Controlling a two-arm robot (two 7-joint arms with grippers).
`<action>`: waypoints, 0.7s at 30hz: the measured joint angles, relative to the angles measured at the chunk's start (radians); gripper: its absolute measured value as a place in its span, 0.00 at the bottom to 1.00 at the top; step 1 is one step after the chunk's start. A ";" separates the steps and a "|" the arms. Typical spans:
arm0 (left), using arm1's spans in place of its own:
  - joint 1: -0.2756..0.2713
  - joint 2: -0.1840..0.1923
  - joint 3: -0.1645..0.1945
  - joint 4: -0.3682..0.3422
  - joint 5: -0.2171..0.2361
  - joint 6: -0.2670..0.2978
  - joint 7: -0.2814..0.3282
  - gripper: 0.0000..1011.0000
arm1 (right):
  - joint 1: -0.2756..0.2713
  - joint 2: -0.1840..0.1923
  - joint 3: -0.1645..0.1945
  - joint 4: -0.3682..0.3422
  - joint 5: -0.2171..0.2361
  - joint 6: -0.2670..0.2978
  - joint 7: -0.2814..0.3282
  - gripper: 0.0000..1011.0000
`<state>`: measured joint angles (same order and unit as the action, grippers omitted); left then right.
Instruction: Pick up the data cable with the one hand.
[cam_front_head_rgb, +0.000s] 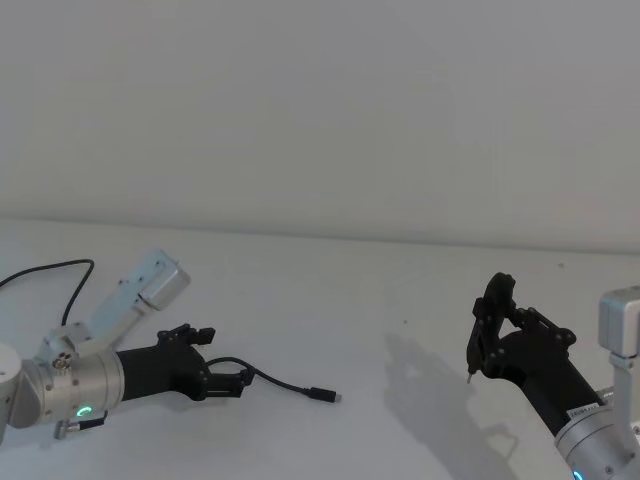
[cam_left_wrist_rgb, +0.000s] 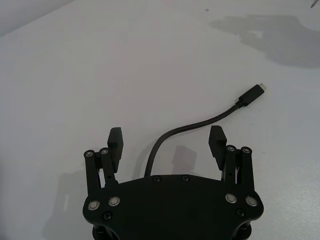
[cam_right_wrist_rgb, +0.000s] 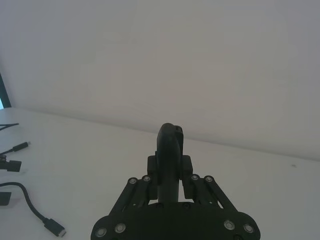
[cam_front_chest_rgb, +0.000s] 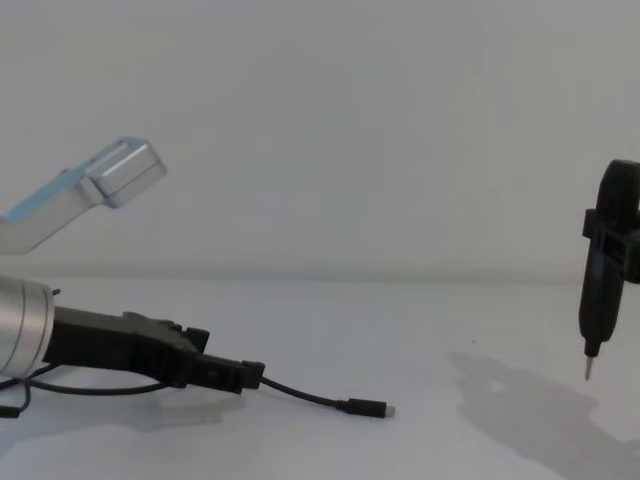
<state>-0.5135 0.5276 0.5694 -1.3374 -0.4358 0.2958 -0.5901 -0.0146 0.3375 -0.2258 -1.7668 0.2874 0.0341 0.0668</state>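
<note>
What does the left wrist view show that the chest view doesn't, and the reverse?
Left wrist view: the left gripper open, the data cable running between its fingers. Chest view: the right gripper held above the table, shut on a black tool with a thin metal tip pointing down. Both: the cable's free plug lying on the table.

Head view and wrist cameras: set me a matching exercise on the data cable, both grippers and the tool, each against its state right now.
Things:
1. data cable
2. left gripper
3. right gripper
4. black tool

States:
A. shut, held up on the right side
B. lying on the table, plug end free
C. open, low, straddling the cord
D. upright, thin metal tip pointing down

Pairs: 1-B, 2-C, 3-A, 4-D
</note>
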 joint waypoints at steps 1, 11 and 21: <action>0.000 0.000 0.000 0.001 0.000 -0.001 0.000 0.99 | 0.000 0.000 0.000 0.000 0.000 0.000 0.000 0.27; 0.008 -0.005 -0.011 0.010 0.012 -0.010 0.018 0.99 | 0.000 0.000 0.000 0.000 0.000 0.000 0.000 0.27; 0.013 -0.009 -0.017 0.013 0.020 -0.009 0.024 0.99 | 0.000 0.000 0.000 0.000 0.000 0.000 0.000 0.27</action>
<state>-0.5004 0.5189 0.5526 -1.3245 -0.4155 0.2866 -0.5658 -0.0146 0.3374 -0.2259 -1.7668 0.2874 0.0340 0.0668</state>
